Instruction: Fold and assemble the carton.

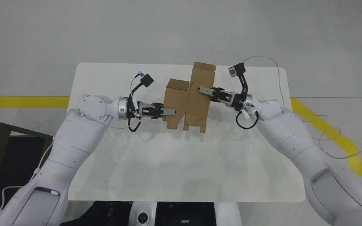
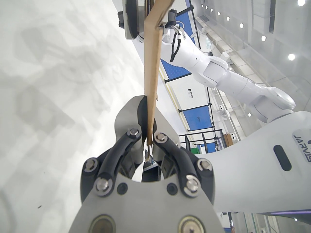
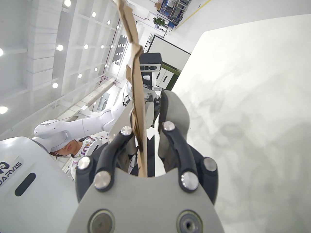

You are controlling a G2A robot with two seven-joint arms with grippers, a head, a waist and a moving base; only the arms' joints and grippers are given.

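Left gripper (image 2: 148, 120): fingers pinched shut on the edge of the carton (image 2: 151, 73). The brown board runs edge-on away from the camera to a fold, where a second panel angles off.

Right gripper (image 3: 148, 105): jaws part open, straddling the carton (image 3: 137, 78). The board lies against one finger, with a visible gap to the other. It looks unclamped, though the angle is poor.

Top view: the carton (image 1: 189, 101) is held roughly flat in the air over the middle of the table (image 1: 113, 169), with a shorter panel and a taller one joined at the fold. Left gripper (image 1: 169, 111) is on the shorter panel, right gripper (image 1: 202, 90) high on the taller one. The carton doesn't touch the table.

Labels: both wrist views see the carton edge-on, so any marking on its faces is hidden.

Farther off, the blue wall panels (image 2: 196, 120) carry small print that is too small to read. A yellow floor line (image 1: 34, 101) runs past the table and is cut off at the frame edge.
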